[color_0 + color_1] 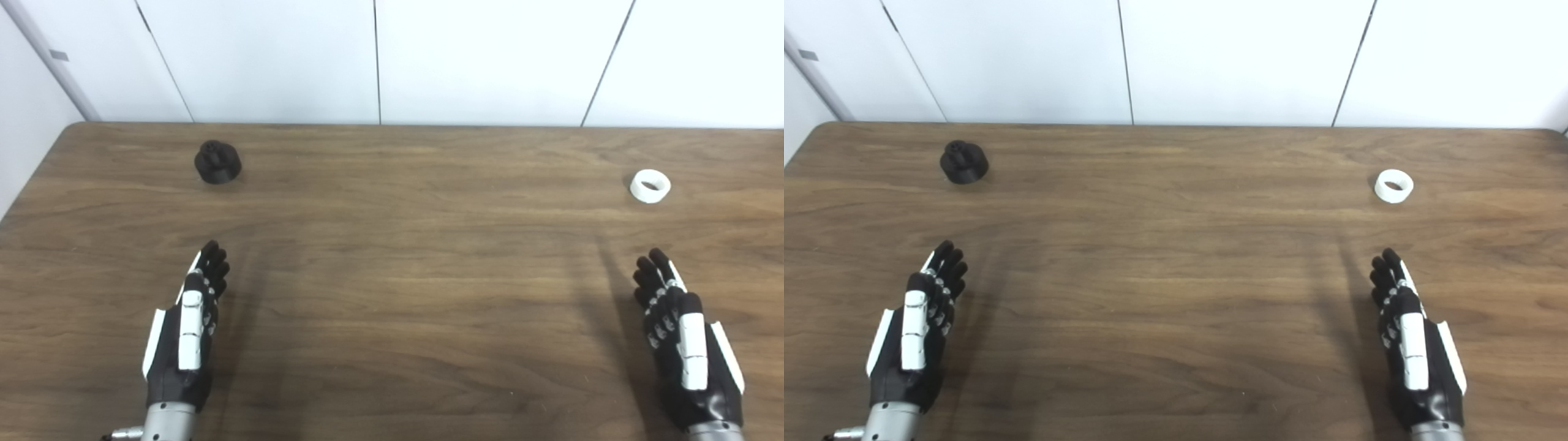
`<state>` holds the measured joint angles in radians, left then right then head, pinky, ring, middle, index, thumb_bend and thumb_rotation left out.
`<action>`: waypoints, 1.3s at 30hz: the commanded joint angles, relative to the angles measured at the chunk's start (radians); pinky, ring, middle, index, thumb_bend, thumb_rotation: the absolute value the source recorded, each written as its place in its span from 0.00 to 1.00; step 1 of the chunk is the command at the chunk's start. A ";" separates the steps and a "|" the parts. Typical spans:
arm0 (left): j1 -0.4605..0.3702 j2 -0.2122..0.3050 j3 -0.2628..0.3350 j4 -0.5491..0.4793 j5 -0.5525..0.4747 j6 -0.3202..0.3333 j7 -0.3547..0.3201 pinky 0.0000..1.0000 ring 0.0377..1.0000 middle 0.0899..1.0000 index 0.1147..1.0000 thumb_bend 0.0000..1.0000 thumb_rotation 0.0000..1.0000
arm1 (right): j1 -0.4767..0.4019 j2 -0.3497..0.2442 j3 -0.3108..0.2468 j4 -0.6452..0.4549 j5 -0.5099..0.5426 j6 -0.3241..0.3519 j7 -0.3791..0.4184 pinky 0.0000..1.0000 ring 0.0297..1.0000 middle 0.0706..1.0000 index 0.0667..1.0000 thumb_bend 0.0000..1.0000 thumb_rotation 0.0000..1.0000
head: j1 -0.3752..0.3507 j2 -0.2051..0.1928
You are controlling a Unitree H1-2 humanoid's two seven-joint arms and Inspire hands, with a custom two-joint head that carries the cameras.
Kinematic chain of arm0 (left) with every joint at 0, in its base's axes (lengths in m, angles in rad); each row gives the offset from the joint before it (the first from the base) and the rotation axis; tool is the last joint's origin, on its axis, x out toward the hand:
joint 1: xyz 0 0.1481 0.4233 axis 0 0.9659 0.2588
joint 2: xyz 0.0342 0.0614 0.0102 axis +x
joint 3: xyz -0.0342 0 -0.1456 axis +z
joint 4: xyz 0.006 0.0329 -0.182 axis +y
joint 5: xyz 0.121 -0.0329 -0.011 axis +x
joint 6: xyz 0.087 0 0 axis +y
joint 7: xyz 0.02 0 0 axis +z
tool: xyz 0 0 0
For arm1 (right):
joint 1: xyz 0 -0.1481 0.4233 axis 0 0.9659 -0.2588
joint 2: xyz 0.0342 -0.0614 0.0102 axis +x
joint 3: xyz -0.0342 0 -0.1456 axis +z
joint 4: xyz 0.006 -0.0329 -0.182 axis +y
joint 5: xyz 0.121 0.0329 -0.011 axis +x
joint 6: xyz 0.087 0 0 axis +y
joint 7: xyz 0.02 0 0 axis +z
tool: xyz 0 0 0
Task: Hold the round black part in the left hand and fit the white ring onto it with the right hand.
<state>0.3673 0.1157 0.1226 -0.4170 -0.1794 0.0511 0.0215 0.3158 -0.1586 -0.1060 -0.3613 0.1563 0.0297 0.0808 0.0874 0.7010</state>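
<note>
The round black part [217,162] stands on the wooden table [392,275] at the far left, a knob on its top. Far to the right lies the white ring [650,185], flat on the table. My left hand [190,327] hovers at the near left, fingers straight and pointing away, holding nothing; the black part is well beyond it. My right hand [683,337] sits at the near right in the same pose, open, with the ring a good way ahead of its fingertips.
A white panelled wall [392,61] rises directly behind the table's far edge. The table's left edge [30,177] slants well to the left of the black part. Bare wood lies between the two hands.
</note>
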 commanded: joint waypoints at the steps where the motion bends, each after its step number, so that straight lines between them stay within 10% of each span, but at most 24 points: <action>1: -0.002 -0.016 0.006 -0.024 -0.006 -0.039 -0.005 1.00 0.97 0.97 0.98 0.55 1.00 | -0.008 0.016 -0.002 -0.020 0.006 -0.045 -0.003 1.00 0.98 0.96 0.96 0.55 1.00 | 0.001 0.000; 24: -0.004 -0.017 0.010 -0.019 -0.013 -0.040 -0.006 1.00 0.98 0.97 0.98 0.54 1.00 | -0.009 0.014 0.000 -0.018 0.004 -0.043 -0.002 1.00 0.98 0.96 0.96 0.56 1.00 | -0.001 -0.005; 39: 0.000 -0.061 -0.040 0.033 0.044 -0.091 0.020 0.99 0.98 0.97 0.98 0.58 1.00 | -0.015 -0.004 -0.006 0.061 0.017 -0.107 0.017 1.00 1.00 0.99 0.98 0.57 1.00 | 0.198 -0.139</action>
<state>0.3672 0.1092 0.0879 -0.3808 -0.1511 0.0087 0.0352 0.3131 -0.1620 -0.1074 -0.2968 0.1683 -0.0539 0.0935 0.2806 0.5662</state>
